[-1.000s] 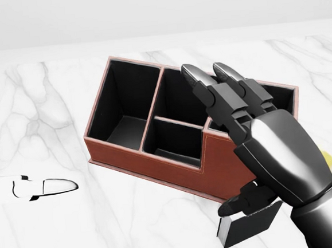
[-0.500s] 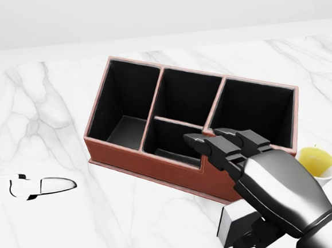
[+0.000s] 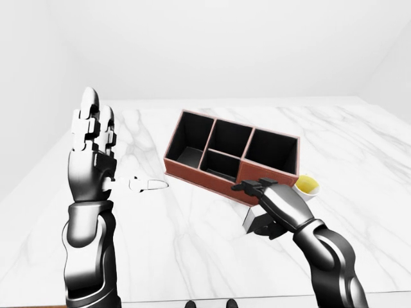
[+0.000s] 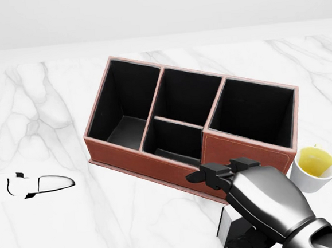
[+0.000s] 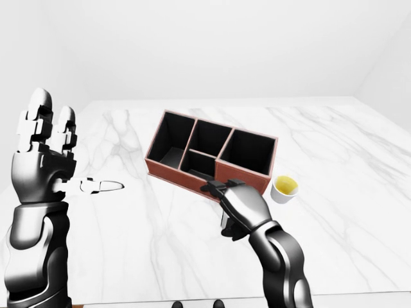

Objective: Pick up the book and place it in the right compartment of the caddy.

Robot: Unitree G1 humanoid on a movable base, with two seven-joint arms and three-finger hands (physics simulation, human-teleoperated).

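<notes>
The book [image 4: 224, 225] is a dark slab with a pale edge, on the marble table at the bottom of the head view, just below the caddy. My right hand [image 4: 219, 176] lies palm down over it. The fingers [image 4: 207, 174] stretch toward the caddy wall and the thumb curls by the book's lower side; most of the book is hidden. The brown caddy [image 4: 157, 163] has black compartments, and its right compartment [image 4: 251, 114] holds nothing. My left hand [image 3: 95, 110] is raised upright at the left of the left-eye view, open and empty.
A small white cup with yellow contents [image 4: 314, 167] stands right of the caddy, close to my right hand. My left thumb stretches out over the marble table [image 3: 192, 244] left of the caddy.
My right hand has come down from fingers-up in front of the caddy to palm-down over the book, uncovering the right compartment and the cup. The left hand has barely moved.
</notes>
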